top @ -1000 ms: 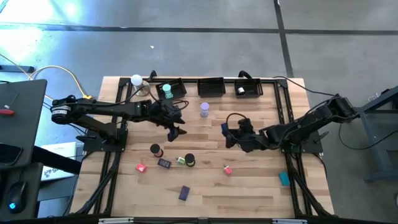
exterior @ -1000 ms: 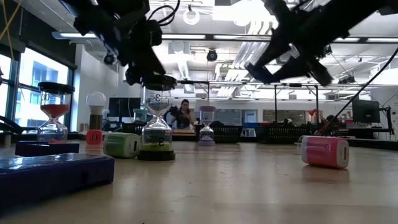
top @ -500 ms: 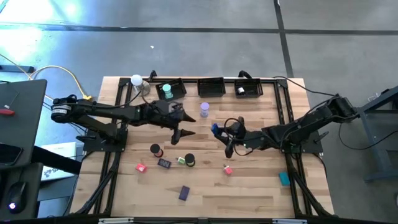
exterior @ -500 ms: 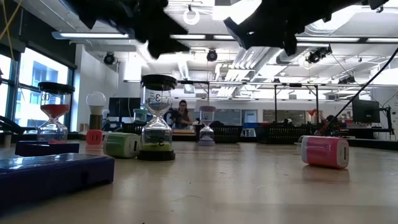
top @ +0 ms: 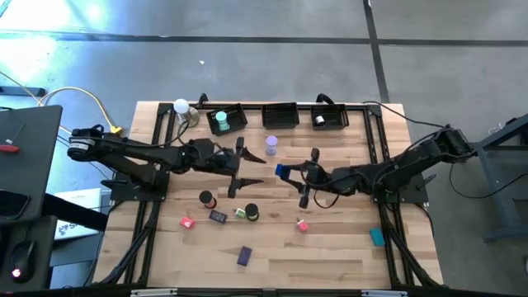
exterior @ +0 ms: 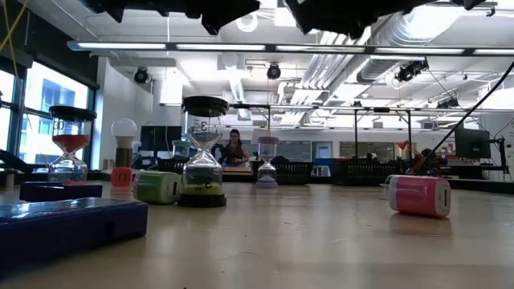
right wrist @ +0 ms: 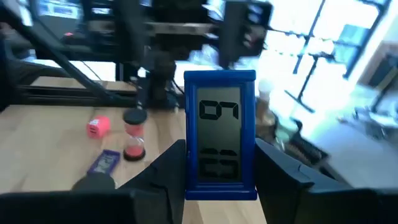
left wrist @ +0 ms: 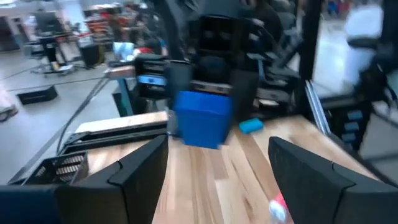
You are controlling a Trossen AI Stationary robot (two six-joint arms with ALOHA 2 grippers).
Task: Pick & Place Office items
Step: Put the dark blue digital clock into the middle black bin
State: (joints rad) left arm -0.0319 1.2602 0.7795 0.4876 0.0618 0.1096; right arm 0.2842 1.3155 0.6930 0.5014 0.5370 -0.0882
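My right gripper is shut on a blue digital timer, held in the air above the table's middle. My left gripper is open and faces it from the table's left; in the left wrist view the timer shows beyond its spread fingers. On the table stand a lilac cylinder, a black-capped hourglass and a red one. Pink blocks, a purple block and a teal block lie flat. My right gripper pinches the blue timer between its two fingers, one on each long side, near its lower end. The fingers come level from the table's right. The timer is lifted clear and stands upright in the hold, display toward the wrist camera.
Three black trays line the far edge; the left one holds a teal cylinder. A white ball on a metal base stands at the far left corner. A green block lies by the black-capped hourglass. Bare wood lies near the right edge.
My right gripper has carried the blue timer up and toward the table's left, closer to my left gripper. My left gripper has risen and moved toward the table's right, turning level to face the timer. In the low view both have climbed almost out of the picture.
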